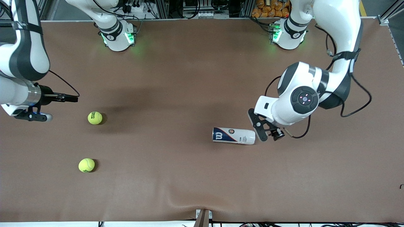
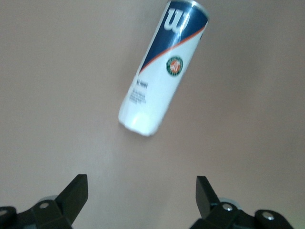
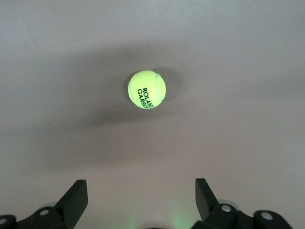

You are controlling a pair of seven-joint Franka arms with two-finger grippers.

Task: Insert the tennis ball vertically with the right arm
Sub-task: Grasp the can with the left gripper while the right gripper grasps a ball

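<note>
— The right hand (image 3: 141,198) is hanging spread and empty near the tennis ball (image 1: 94,118) lying on the worktop (image 1: 176,176).

— And the left hand (image 2: 142,195) is gaping by the toppled can (image 1: 234,136); it needs standing upright first.

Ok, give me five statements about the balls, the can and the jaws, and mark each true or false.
1. The tennis ball can lies on its side on the table. True.
2. Three tennis balls are on the table. False: two, the farther tennis ball and the nearer tennis ball.
3. The right gripper holds a ball. False: its jaws are open and empty, with the farther tennis ball ahead of them.
4. The left gripper is open, apart from the can. True.
5. A ball is inside the can. False: both lie on the table toward the right arm's end.
</note>
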